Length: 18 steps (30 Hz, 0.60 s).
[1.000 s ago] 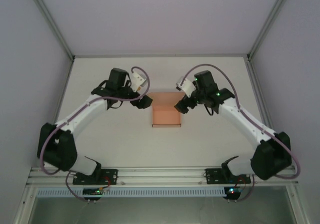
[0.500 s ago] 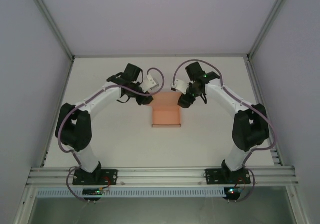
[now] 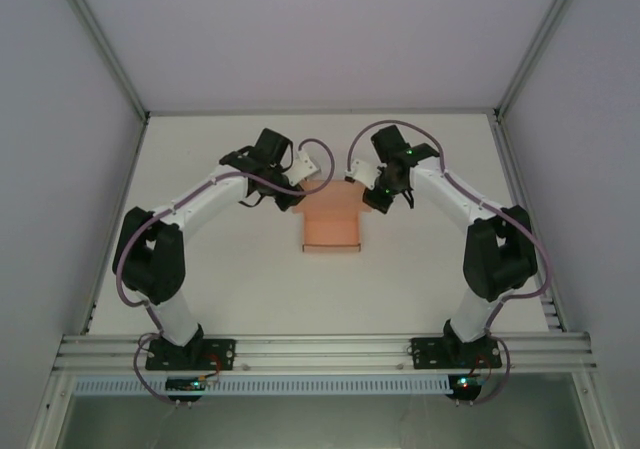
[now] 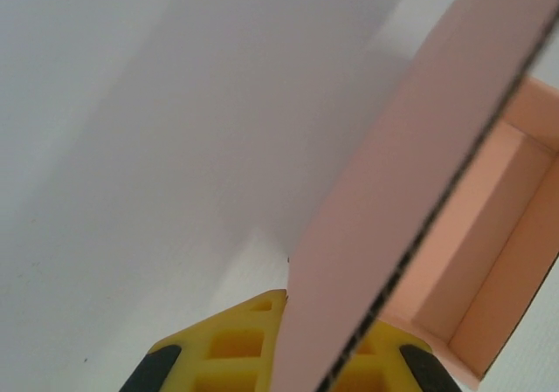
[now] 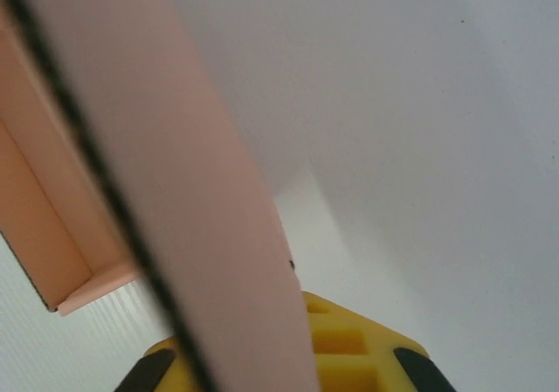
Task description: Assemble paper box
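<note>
While the paper box [image 3: 332, 231] sits open on the table [image 3: 220, 269], left gripper [image 3: 290, 195] at its far-left corner clamps a raised flap [image 4: 376, 191]; right gripper [image 3: 372, 199] at its far-right corner likewise pinches flap card between yellow fingers [image 5: 349, 340].

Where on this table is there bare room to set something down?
The widest bare patch of table lies between the box and the near rail. A second strip runs along the far edge. It is crowded at the box's far corners, where the left gripper and right gripper clamp its card.
</note>
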Motion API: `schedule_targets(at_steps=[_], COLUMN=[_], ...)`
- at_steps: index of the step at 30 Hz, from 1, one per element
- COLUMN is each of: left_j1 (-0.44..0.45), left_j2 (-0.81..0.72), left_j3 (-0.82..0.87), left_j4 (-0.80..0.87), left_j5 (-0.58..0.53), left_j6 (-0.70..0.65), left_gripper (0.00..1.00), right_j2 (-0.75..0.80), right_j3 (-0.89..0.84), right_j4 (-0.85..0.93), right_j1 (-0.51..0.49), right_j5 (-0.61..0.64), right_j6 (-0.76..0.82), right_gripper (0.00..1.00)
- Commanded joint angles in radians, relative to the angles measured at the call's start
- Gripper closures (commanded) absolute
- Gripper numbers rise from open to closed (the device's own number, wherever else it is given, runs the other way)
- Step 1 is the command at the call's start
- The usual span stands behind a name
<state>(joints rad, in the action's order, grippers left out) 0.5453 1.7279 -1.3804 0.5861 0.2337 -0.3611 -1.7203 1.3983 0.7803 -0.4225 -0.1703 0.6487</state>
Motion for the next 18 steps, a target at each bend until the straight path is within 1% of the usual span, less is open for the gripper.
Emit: schedule_targets(at_steps=[1,4,5,7,10,11,13,16,18], left_j1=[0.013,0.031,0.035,0.037,0.040,0.045,0.052,0.053,0.053], left_j2=[-0.031,-0.041,-0.043,-0.052,-0.055,-0.053,-0.052,-0.039,-0.020], left_j3=[-0.038,-0.049,-0.047,-0.022,0.026,0.035,0.056,0.074,0.062], left_j4=[-0.052,-0.097,-0.106,-0.154,-0.233,-0.248,-0.289,-0.364,-0.393], left_j5=[-0.071,-0.194,-0.220,-0.227,-0.171,-0.168,-0.203,-0.209,-0.214], left_j6=[0.146,0.313,0.356,0.459,0.585,0.610,0.678,0.762,0.812], left_gripper=[1.00,1.00,1.00,1.00,1.00,1.00,1.00,1.00,1.00], right_j2=[0.033,0.074,0.085,0.104,0.108,0.106,0.103,0.095,0.074], right_j3=[0.025,0.010,0.004,-0.020,-0.037,-0.042,-0.059,-0.102,-0.102], right_j4=[-0.078,-0.163,-0.199,-0.282,-0.341,-0.358,-0.405,-0.511,-0.529], right_j1=[-0.036,-0.041,-0.040,-0.052,-0.075,-0.084,-0.099,-0.142,-0.168], right_j5=[0.037,0.040,0.053,0.096,0.164,0.176,0.215,0.253,0.287], right_j6=[-0.188,-0.427,-0.469,-0.598,-0.744,-0.785,-0.888,-0.962,-0.982], right_gripper=[1.00,1.00,1.00,1.00,1.00,1.00,1.00,1.00,1.00])
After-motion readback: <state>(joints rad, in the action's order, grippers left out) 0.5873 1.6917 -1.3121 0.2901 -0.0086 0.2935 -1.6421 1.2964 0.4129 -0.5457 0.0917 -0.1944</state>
